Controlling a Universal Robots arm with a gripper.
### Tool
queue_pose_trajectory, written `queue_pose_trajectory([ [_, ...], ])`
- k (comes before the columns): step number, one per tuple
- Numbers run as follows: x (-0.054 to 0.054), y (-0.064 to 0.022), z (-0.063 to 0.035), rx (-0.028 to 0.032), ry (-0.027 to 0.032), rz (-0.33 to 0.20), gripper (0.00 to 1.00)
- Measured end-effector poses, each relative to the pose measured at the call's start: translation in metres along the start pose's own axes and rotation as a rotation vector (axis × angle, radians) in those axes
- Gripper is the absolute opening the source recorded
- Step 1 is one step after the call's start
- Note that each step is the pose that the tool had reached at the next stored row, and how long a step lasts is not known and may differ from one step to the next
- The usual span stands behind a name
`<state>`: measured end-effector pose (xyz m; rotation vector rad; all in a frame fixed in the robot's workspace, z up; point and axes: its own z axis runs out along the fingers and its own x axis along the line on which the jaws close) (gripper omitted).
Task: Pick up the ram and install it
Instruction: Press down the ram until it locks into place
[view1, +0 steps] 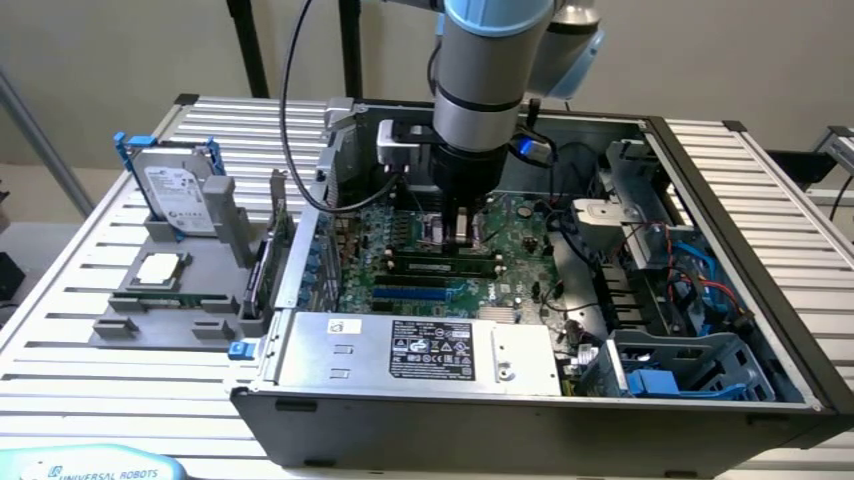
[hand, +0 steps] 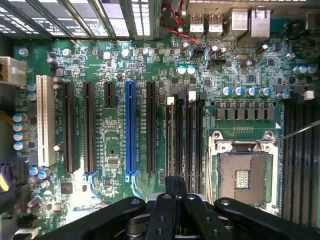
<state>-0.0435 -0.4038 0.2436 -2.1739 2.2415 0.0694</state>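
Note:
The ram (view1: 434, 265), a thin green stick with black chips, sits along one of the black memory slots (hand: 186, 135) on the motherboard (view1: 514, 225) inside the open computer case. My gripper (view1: 461, 238) hangs straight down over the board, just behind the ram. In the wrist view the gripper (hand: 175, 184) has its two dark fingers pressed together with nothing between them, above the near end of the slots. Whether the fingertips touch the ram I cannot tell.
A grey holder (view1: 160, 320) at the exterior view's left carries a silver hard drive with blue rails (view1: 180, 190) and a square processor chip (view1: 158, 268). The power supply (view1: 414, 350) fills the case's front. Cables and drive cages (view1: 667, 290) crowd its right. The empty processor socket (hand: 243, 167) lies beside the slots.

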Motion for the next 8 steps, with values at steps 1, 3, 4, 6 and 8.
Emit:
queue_pose_trajectory([
  [1, 0.0000, 0.0000, -0.0002, 0.0000, 0.0000, 0.000, 0.11],
  [3, 0.0000, 0.0000, -0.0002, 0.0000, -0.0001, 0.000, 0.11],
  [4, 0.0000, 0.0000, -0.0002, 0.0000, -0.0002, 0.000, 0.11],
  [6, 0.0000, 0.0000, -0.0002, 0.0000, 0.0000, 0.000, 0.11],
  [8, 0.0000, 0.0000, -0.0002, 0.0000, 0.0000, 0.000, 0.11],
])
